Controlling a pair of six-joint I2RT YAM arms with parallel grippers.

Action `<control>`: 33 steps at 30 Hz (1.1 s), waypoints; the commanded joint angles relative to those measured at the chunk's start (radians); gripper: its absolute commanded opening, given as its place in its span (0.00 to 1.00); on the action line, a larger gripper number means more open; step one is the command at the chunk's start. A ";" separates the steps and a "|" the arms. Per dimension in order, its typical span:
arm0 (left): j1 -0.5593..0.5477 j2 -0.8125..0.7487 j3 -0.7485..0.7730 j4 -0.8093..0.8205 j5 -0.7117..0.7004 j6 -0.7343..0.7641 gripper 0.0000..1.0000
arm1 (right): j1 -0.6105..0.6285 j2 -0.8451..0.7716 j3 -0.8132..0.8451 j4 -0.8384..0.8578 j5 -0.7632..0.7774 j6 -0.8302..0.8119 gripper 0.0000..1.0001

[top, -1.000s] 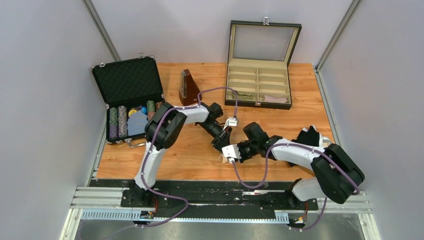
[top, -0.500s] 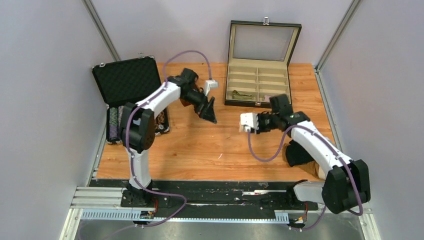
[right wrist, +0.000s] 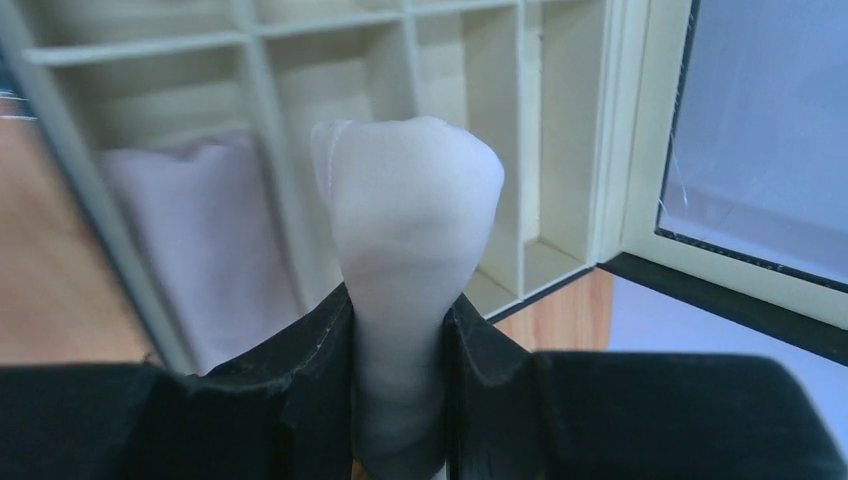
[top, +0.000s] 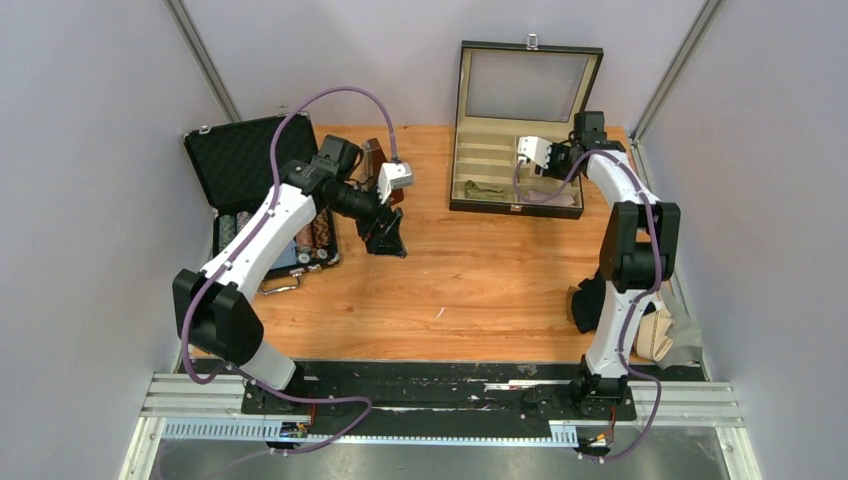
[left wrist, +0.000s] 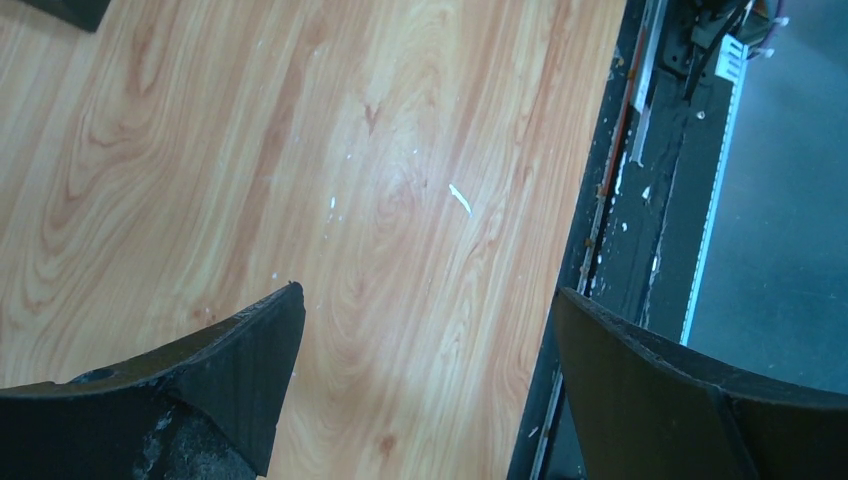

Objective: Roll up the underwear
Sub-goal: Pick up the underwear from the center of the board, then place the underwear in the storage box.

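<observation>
Right wrist view showed us our right pincer [right wrist: 398, 308] clamped on a pale rolled undergarment [right wrist: 405, 200], held upright above the divided case [right wrist: 608, 120], we judged ready to be slotted inside. Our left pincer [left wrist: 425, 295] hung wide open, holding nothing, over the desk [left wrist: 250, 150].
</observation>
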 commanded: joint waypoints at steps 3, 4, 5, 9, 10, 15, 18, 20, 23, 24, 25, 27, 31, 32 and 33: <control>0.013 -0.072 -0.072 -0.037 -0.063 0.021 1.00 | -0.026 0.159 0.224 0.016 0.082 -0.135 0.00; 0.014 -0.078 -0.087 -0.037 -0.064 0.019 1.00 | -0.028 0.165 0.224 0.014 0.075 -0.163 0.00; 0.014 -0.086 -0.092 -0.036 -0.069 0.018 1.00 | -0.029 0.168 0.221 0.010 0.065 -0.181 0.00; 0.024 -0.094 -0.100 -0.016 -0.121 -0.001 1.00 | -0.031 0.167 0.198 -0.031 0.035 -0.233 0.00; 0.028 -0.095 -0.098 -0.010 -0.128 -0.003 1.00 | -0.031 0.166 0.196 -0.051 0.025 -0.240 0.00; 0.052 -0.088 -0.099 0.003 -0.140 -0.017 1.00 | -0.030 0.160 0.169 -0.111 -0.006 -0.266 0.00; 0.055 -0.081 -0.104 0.004 -0.134 -0.020 1.00 | -0.030 0.182 0.181 -0.147 -0.004 -0.265 0.00; 0.056 -0.075 -0.106 0.002 -0.129 -0.025 1.00 | -0.030 0.201 0.202 -0.165 -0.005 -0.258 0.00; 0.056 -0.069 -0.106 -0.005 -0.137 -0.027 1.00 | -0.030 0.227 0.241 -0.227 -0.027 -0.273 0.00; 0.056 -0.066 -0.105 -0.007 -0.146 -0.024 1.00 | -0.030 0.234 0.250 -0.251 -0.036 -0.286 0.00; 0.056 -0.063 -0.101 -0.014 -0.150 -0.018 1.00 | -0.029 0.240 0.259 -0.270 -0.042 -0.298 0.00; 0.057 -0.056 -0.099 -0.020 -0.165 -0.011 1.00 | -0.028 0.259 0.276 -0.291 -0.044 -0.308 0.00; 0.057 -0.041 -0.094 -0.022 -0.187 -0.008 1.00 | -0.028 0.337 0.366 -0.346 -0.043 -0.281 0.00; 0.057 -0.037 -0.093 -0.024 -0.191 -0.006 1.00 | -0.030 0.359 0.395 -0.368 -0.045 -0.273 0.00; 0.057 -0.035 -0.095 -0.026 -0.193 0.000 1.00 | -0.030 0.377 0.427 -0.390 -0.048 -0.268 0.00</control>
